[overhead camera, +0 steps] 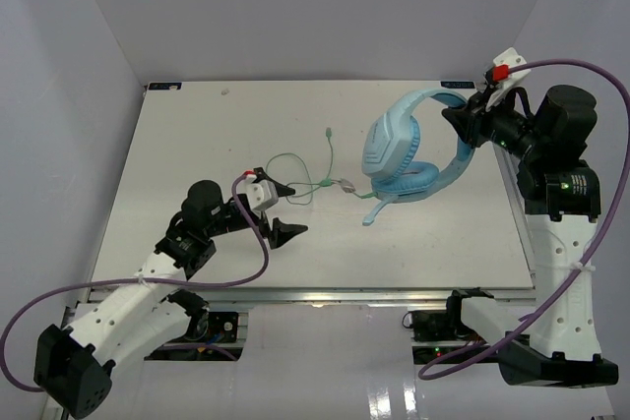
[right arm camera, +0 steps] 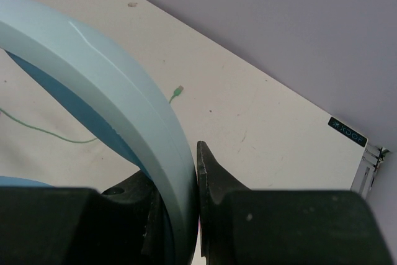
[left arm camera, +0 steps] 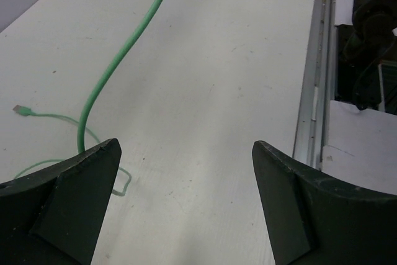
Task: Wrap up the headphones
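We see the left gripper (overhead camera: pixel 283 210) well above the near-left of the table (overhead camera: pixel 187 135), fingers spread wide w/ nothing betw. them. The pale green cable (overhead camera: pixel 295 170) loops just beyond. The right gripper (overhead camera: pixel 465 125), at the far-right edge, pinches the headband (right arm camera: pixel 124 110) of the light blue headphones (overhead camera: pixel 396 148), centre-right. Pale walls (overhead camera: pixel 295 7) on 3 sides.

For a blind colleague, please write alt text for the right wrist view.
The right gripper is shut on the light blue band of the headphones. Behind it, the thin green cable and its plug lie on the white table.
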Tool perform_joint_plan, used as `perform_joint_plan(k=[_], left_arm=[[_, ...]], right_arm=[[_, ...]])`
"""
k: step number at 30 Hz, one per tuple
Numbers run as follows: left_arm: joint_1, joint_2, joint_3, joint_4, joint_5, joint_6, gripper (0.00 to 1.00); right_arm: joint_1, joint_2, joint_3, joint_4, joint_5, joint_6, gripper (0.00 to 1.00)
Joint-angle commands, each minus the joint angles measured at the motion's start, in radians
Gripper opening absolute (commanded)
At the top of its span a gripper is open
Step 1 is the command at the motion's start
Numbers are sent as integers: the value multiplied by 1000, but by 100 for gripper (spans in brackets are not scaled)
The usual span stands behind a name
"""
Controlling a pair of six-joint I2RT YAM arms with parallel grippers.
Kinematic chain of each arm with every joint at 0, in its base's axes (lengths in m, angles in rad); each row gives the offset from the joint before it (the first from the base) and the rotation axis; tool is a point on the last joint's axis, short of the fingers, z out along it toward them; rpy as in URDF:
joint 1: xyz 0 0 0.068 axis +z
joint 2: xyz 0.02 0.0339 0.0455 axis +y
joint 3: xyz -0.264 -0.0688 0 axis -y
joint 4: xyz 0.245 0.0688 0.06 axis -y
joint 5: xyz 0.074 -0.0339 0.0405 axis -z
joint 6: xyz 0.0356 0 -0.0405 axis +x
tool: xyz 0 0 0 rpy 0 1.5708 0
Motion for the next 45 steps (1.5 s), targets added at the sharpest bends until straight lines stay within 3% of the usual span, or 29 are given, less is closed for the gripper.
perform_joint_plan(k=[1, 4, 8, 12, 18, 22, 29, 33, 39, 45], left_arm=[[-6, 75, -31, 181, -138, 57, 97], [-6, 99, -63, 270, -205, 44, 94], [-8, 43, -71, 288, -126, -4, 93], [-23, -96, -44, 164, -48, -69, 90], [-25, -376, -115, -87, -199, -92, 88], [-25, -452, -215, -49, -230, -137, 95], [-25, -163, -181, 129, -213, -150, 91], [-25, -11, -194, 299, -271, -199, 88], [-25, 114, -203, 473, -229, -259, 74], [-25, 176, -238, 586, -233, -299, 74]], right_arm=[[-3, 9, 93, 25, -58, 91, 8], [-3, 10, 130, 27, -41, 98, 8], [-3, 7, 132, 32, 46, 83, 8], [-3, 5, 97, 46, 73, 73, 8], [-3, -11, 64, 64, 55, 92, 8], [-3, -25, 61, 62, 26, 105, 8], [-3, -34, 79, 53, -14, 138, 8], [-3, -39, 80, 47, -27, 149, 8], [-3, -35, 78, 46, -39, 159, 8], [-3, -28, 76, 54, -45, 175, 8]])
